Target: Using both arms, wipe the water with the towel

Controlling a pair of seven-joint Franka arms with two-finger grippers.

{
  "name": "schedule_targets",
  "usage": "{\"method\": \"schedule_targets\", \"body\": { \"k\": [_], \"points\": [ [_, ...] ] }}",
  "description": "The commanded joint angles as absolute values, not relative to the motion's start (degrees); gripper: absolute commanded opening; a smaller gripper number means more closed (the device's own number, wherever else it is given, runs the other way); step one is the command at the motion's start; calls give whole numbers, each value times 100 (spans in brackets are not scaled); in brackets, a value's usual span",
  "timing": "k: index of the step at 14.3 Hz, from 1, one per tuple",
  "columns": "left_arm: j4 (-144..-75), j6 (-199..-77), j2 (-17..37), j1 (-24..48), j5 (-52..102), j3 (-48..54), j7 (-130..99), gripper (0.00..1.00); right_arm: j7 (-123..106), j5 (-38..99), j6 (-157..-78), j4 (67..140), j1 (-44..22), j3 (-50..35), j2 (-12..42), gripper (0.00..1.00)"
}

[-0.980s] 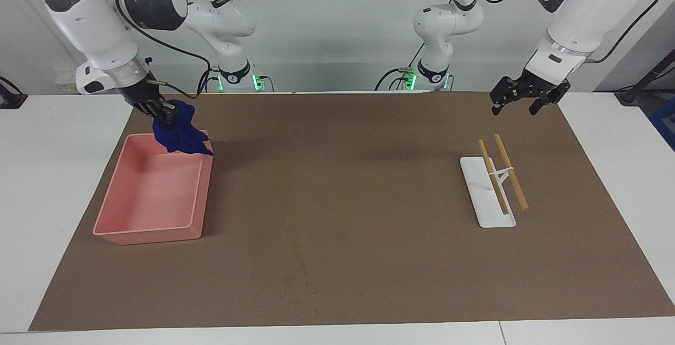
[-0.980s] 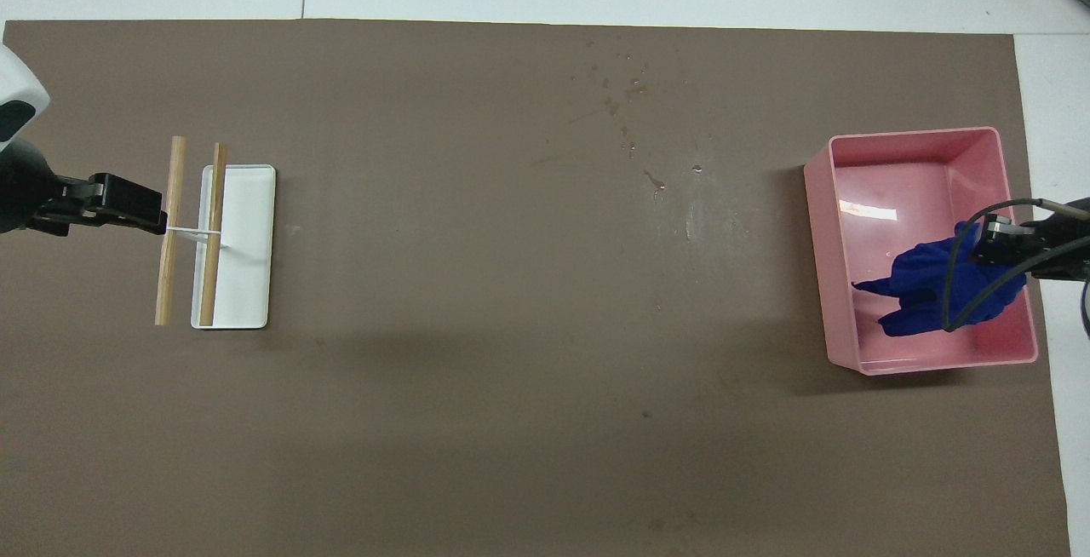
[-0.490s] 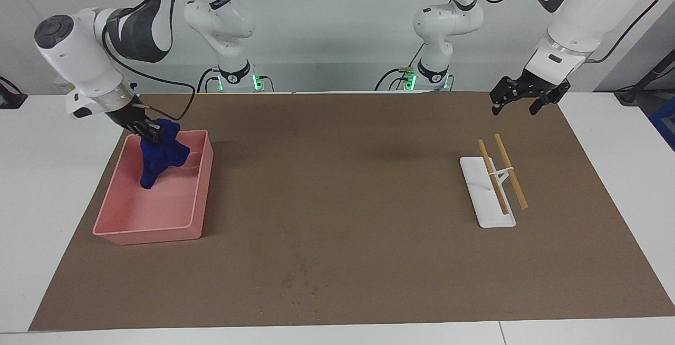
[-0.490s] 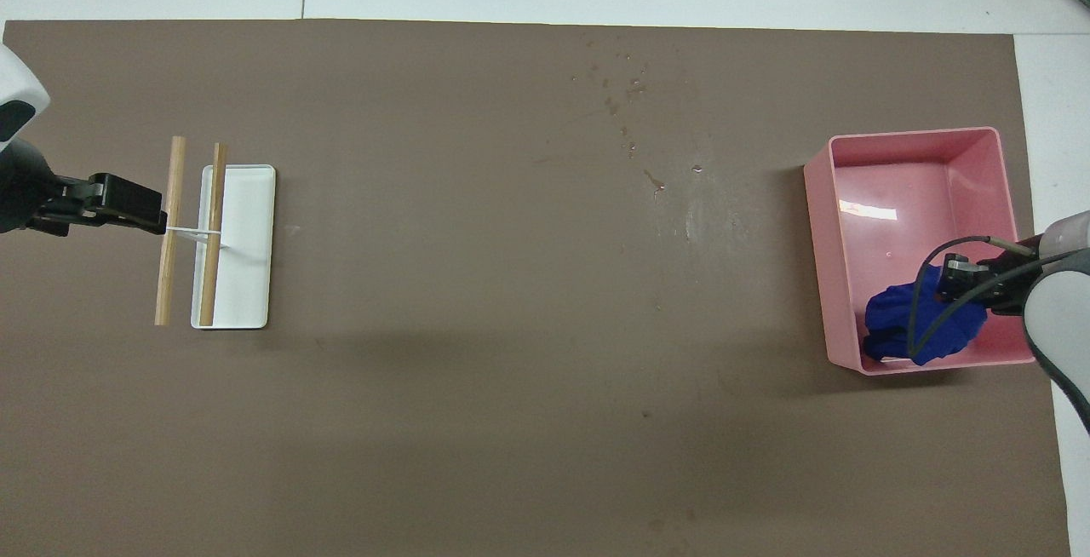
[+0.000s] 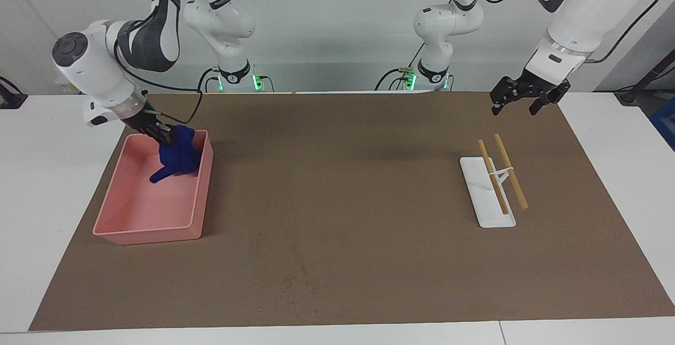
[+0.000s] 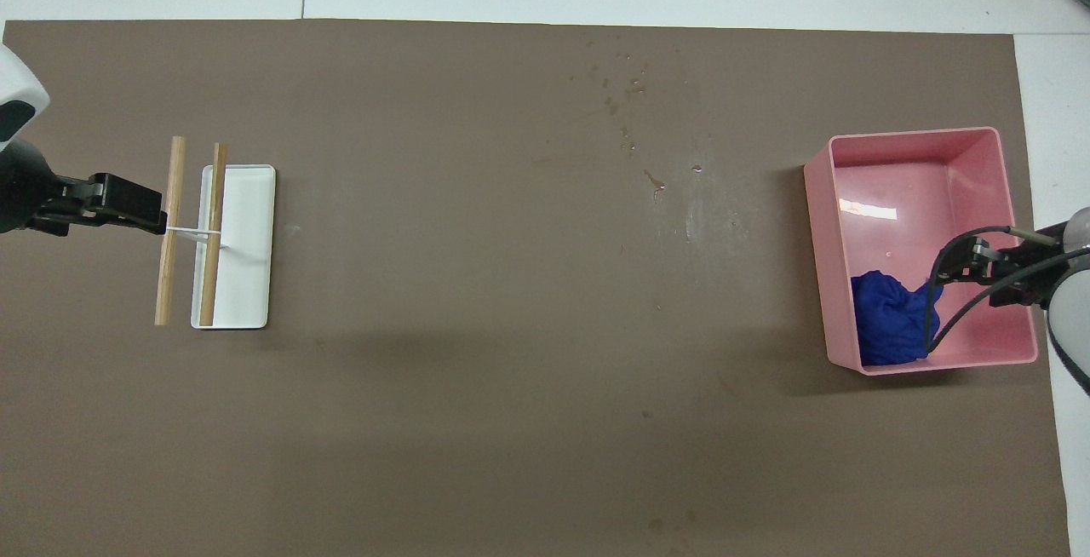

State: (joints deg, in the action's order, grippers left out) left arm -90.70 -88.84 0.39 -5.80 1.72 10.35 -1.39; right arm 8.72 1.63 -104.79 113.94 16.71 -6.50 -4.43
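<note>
The dark blue towel lies bunched in the pink tray, in the corner nearest the robots, leaning on the tray's wall toward the table's middle. In the overhead view the towel fills that corner of the tray. My right gripper is low over the tray and touches the towel's top edge; it also shows in the overhead view. My left gripper is open and empty, and waits in the air above the mat near the white rack; it also shows in the overhead view.
Small water drops lie on the brown mat far from the robots, near the middle; they also show in the facing view. A white rack with two wooden sticks stands toward the left arm's end.
My right gripper has come down with the towel from above the tray's rim into the tray. The towel now rests in a heap in the tray's corner. The left arm has not moved.
</note>
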Motion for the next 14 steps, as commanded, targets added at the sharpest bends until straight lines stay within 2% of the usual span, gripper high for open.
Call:
{"method": "schedule_targets", "body": {
  "k": [1,8,11,14],
  "points": [
    [-9246,-8851,-132,-615,105,1055,-176,100,853,-105,-9986,10707,1460,-721,-466,99],
    [-9246,-8851,-132,-615,105,1055,-176,100,914,-167,-9098,9257,704,-747,-387,99],
    [-9246,-8851,-132,-615,97,1063,-176,100,1168,-123,-8658,8510,457,-756,-10,98],
    [-9246,-8851,-132,-615,97,1063,-176,100,1195,-114,-8535,8481,413,-756,9,98]
  ]
}}
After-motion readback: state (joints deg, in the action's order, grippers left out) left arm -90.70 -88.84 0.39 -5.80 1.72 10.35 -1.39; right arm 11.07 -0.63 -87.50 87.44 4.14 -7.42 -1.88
